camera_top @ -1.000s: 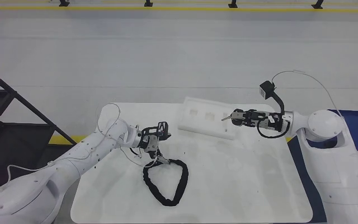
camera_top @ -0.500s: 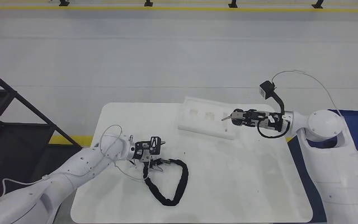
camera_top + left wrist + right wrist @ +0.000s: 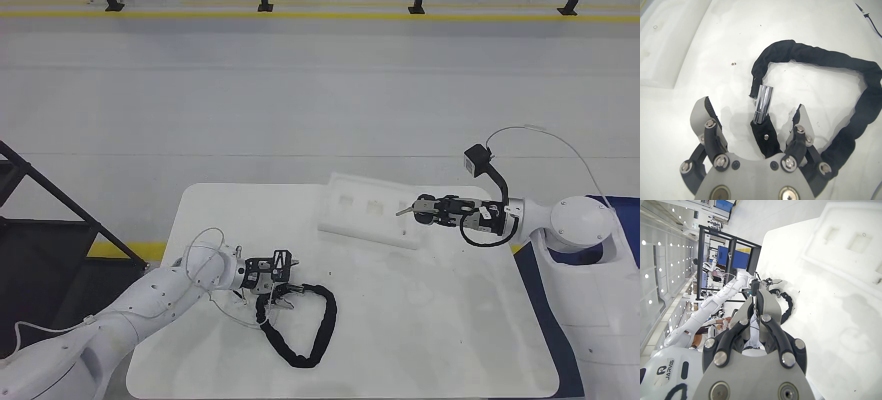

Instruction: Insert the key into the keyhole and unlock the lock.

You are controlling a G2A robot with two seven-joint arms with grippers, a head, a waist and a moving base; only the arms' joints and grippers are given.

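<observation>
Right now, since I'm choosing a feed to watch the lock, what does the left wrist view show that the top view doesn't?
Left wrist view: a close look at the chrome lock cylinder at the chain's end, lying on the table inside the open left gripper.
Top view: the right gripper, shut on the key, held above the tray.
Both: the looped chain, the left gripper and the tray.
</observation>
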